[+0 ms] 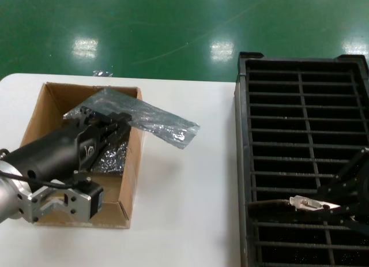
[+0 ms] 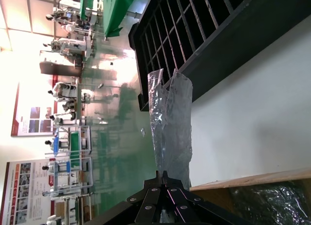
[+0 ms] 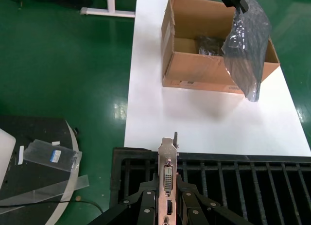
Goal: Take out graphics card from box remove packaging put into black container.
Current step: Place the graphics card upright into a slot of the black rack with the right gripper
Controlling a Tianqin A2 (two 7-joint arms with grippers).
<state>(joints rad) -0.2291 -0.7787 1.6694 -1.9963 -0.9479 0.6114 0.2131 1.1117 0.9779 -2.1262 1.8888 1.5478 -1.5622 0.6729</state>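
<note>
My left gripper [image 1: 124, 118] is shut on the packaging [image 1: 155, 121], a crinkly silver bag held above the right wall of the brown box [image 1: 131, 180]. In the left wrist view the bag [image 2: 172, 123] hangs out from the closed fingertips [image 2: 165, 175]. My right gripper [image 3: 167, 186] is shut on the graphics card [image 3: 167, 157], silver bracket outward, over the black container [image 3: 243, 171]. In the head view the card's bracket [image 1: 308, 205] is low over the slots on the right side of the container [image 1: 241, 134].
Shiny bagged cards [image 1: 109, 157] lie inside the box. Another bag [image 1: 102, 74] lies past the far edge of the white table [image 1: 184, 192]. A round black stand with plastic strips [image 3: 39, 157] stands on the green floor beside the container.
</note>
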